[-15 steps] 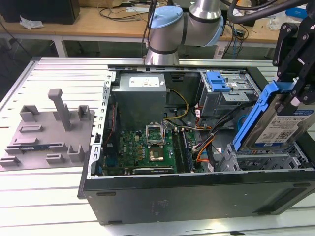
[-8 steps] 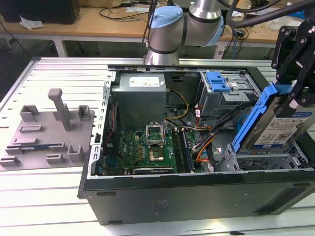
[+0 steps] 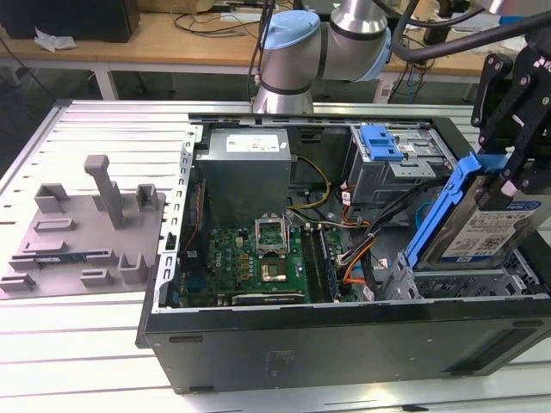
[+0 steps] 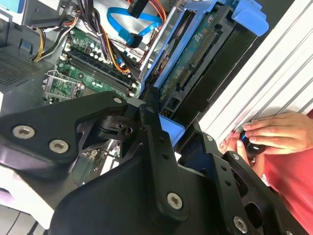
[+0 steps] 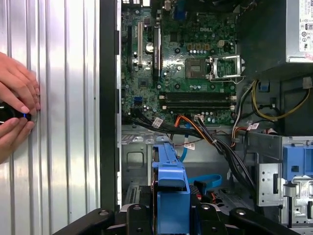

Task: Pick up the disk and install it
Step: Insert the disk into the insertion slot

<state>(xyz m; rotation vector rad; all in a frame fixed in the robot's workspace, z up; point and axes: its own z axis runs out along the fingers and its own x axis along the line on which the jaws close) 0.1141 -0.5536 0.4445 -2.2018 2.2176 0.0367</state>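
Disk [image 3: 498,231] hangs tilted in my pincer [image 3: 510,176], which is loosening on the upper end of its blue carrier [image 3: 437,211]. In the exterior view it is at about three o'clock from the motherboard [image 3: 258,258], over the open case [image 3: 301,344]. Its lower end is down at the mouth of the grey cage [image 3: 465,280] in the case's corner; whether it touches the cage's rim I cannot tell. Orange and black cables [image 3: 357,258] run just beside the cage, at its nine o'clock. A person's hands [image 5: 14,105] rest on the slatted tabletop [image 3: 86,344], outside the case wall.

I judge the step in hand to be seating the disk in that cage. To do it well I would clench firmly, since the carrier is plastic and I grip it at one end only. I would also take out the tilt so both side rails line up with the cage's guides, then go in straight and slow. Cocked, a rail could jam; drifting toward nine o'clock could snag the cables.
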